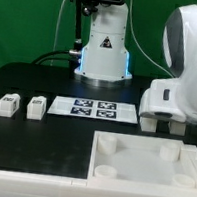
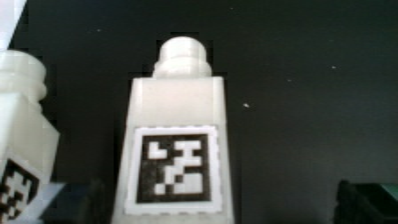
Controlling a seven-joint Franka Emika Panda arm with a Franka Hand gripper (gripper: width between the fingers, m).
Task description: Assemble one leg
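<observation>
Crowding the leg (image 2: 178,120): a twin (image 2: 22,100) (tagged).

The table (image 1: 51,141) bears one leg (image 1: 7,104), a second leg (image 1: 35,103), the marker board (image 1: 95,110) and a white tray (image 1: 146,142).

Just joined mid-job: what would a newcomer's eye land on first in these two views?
In the wrist view, a white leg with a black-and-white tag fills the middle, framed by the open gripper, with a second leg beside it. In the exterior view, the large white tray-like part sits in front towards the exterior view's right, with the marker board behind it.
</observation>
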